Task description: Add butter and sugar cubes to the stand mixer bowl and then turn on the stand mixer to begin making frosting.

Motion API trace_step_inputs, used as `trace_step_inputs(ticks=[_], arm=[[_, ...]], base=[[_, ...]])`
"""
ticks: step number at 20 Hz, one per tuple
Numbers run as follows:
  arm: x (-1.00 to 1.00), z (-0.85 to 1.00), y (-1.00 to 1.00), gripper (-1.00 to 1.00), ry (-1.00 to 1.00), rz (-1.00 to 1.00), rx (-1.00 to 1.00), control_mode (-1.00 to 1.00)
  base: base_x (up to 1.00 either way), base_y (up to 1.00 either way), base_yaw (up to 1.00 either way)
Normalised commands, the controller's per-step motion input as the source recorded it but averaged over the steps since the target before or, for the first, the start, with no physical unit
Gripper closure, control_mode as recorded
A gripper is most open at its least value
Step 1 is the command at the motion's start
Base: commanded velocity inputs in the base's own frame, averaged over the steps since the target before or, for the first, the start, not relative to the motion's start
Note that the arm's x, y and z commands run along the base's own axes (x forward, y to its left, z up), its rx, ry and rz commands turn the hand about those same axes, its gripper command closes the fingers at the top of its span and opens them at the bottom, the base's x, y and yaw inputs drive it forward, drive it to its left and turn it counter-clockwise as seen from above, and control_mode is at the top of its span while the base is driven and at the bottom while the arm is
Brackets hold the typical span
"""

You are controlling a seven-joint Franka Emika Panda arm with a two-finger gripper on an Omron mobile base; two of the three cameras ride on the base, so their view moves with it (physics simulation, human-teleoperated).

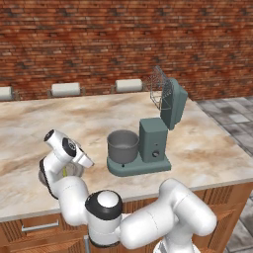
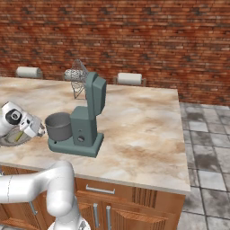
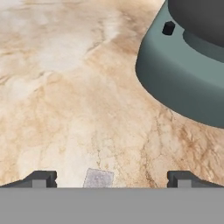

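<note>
Pincer [image 3: 108, 178] open over perhaps a sugar cube [image 3: 99, 178], beside stand mixer [image 3: 183, 83].

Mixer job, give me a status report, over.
Claw open, empty, low over counter beside mixer base. Sugar cube between its tips. Bowl on mixer, head tilted up. Nothing blocking.

Plenty hidden down by the hand!
The plate [image 1: 74, 170] sat mostly behind the arm; the stand mixer [image 3: 183, 83] ran off the hand view's edge; one sugar cube [image 3: 99, 178] was clipped below.
</note>
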Motion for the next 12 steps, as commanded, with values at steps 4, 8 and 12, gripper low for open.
trace_step_inputs(ticks=[4, 8, 12], arm=[[0.01, -0.16, 0.00, -1.00, 0.00, 0.00, 0.00, -1.00], [0.12, -0.29, 0.00, -1.00, 0.00, 0.00, 0.00, -1.00], [0.24, -0.26, 0.01, -1.00, 0.00, 0.00, 0.00, -1.00]], base=[[0.00, 0.00, 0.00], [0.00, 0.00, 0.00], [0.00, 0.00, 0.00]])
